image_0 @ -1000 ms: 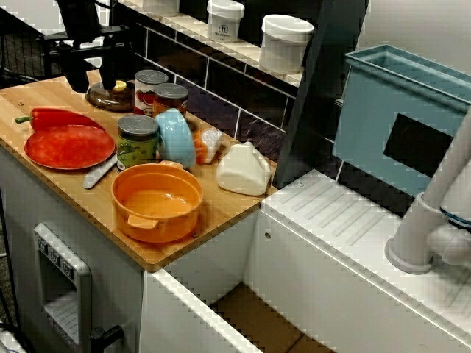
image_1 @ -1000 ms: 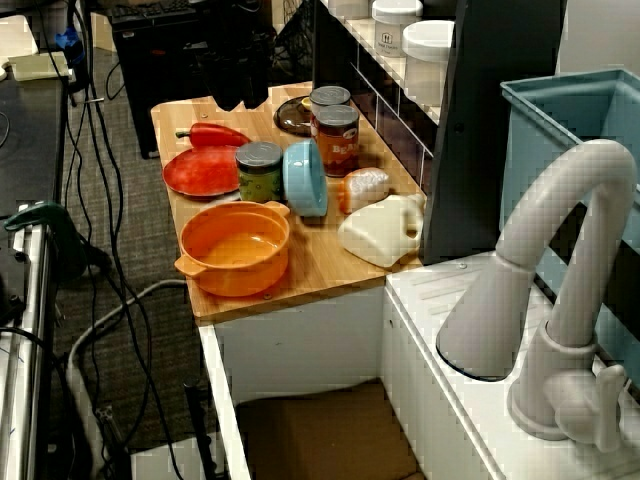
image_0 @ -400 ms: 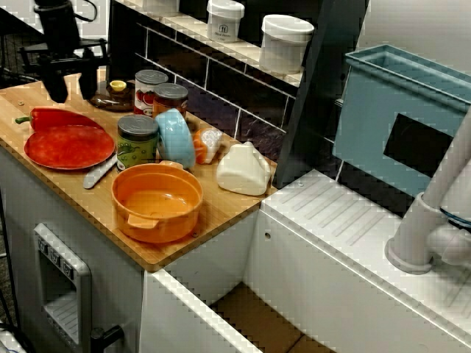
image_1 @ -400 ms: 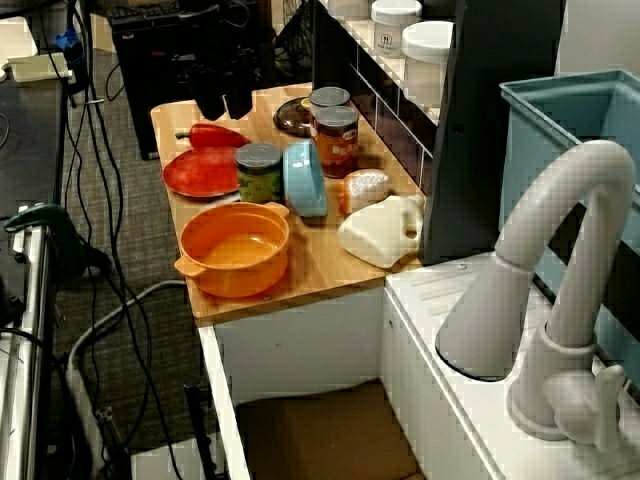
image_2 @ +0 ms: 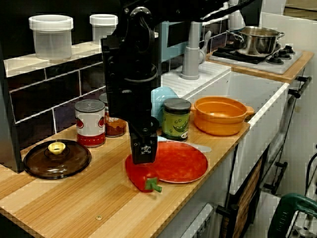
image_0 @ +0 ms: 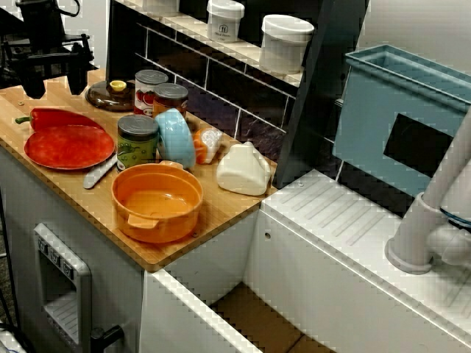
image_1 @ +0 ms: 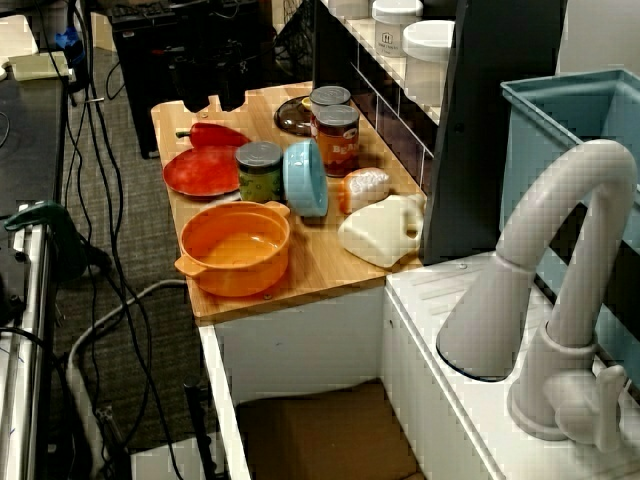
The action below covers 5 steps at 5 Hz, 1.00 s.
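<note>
Hand [image_0: 54, 88] hangs over the far left end of the wooden tabletop [image_0: 228, 206]. Its two black fingers [image_0: 33, 82] stand apart with nothing between them, so it is let go and holds nothing.

The red pepper [image_0: 55, 118] is the thing closest to it. The pepper lies flat on the wood, just below the hand and right at the edge of the red plate [image_0: 70, 147]. In the view from the tap side, the fingers are up above the pepper and do not touch it. In the view from the tabletop's end, the hand is right in front of the pepper, so I cannot tell there if they touch.

A brown lid [image_0: 110, 95] with a yellow knob lies near the hand, by the dark wall. Two cans [image_0: 151, 88] stand just beside the lid. A jar [image_0: 137, 143] with a green label, a blue bowl [image_0: 175, 136] on its side and an orange pot [image_0: 157, 200] are farther along the tabletop.
</note>
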Motion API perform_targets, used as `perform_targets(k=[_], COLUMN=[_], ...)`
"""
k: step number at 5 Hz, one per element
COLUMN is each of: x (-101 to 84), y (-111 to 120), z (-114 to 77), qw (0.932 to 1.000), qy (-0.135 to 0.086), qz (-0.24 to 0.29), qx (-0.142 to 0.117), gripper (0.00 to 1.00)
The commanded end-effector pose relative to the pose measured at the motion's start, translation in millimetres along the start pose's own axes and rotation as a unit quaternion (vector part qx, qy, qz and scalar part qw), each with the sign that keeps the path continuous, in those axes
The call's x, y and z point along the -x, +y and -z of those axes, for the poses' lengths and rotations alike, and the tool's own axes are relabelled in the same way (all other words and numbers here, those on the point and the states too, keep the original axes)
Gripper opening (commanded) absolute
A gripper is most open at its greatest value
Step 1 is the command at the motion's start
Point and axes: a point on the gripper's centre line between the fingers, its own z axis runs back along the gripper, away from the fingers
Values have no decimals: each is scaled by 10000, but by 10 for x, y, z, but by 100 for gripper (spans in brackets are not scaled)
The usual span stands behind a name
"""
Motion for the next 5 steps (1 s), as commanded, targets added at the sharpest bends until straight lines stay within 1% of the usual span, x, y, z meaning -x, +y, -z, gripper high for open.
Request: perform_targets(k=[1, 2, 3, 4, 5], x=[-124, -181, -188, -169, -88], y=[4, -32, -22, 52, 131], z=[-139, -167, -175, -163, -47], qw=[9772, 9523, 9383, 9250, 9168], qy=[445, 598, 703, 611, 336], qz=[2077, 2973, 3375, 3737, 3935], qx=[59, -340, -273, -329, -592], gripper=[100, 100, 100, 100, 100])
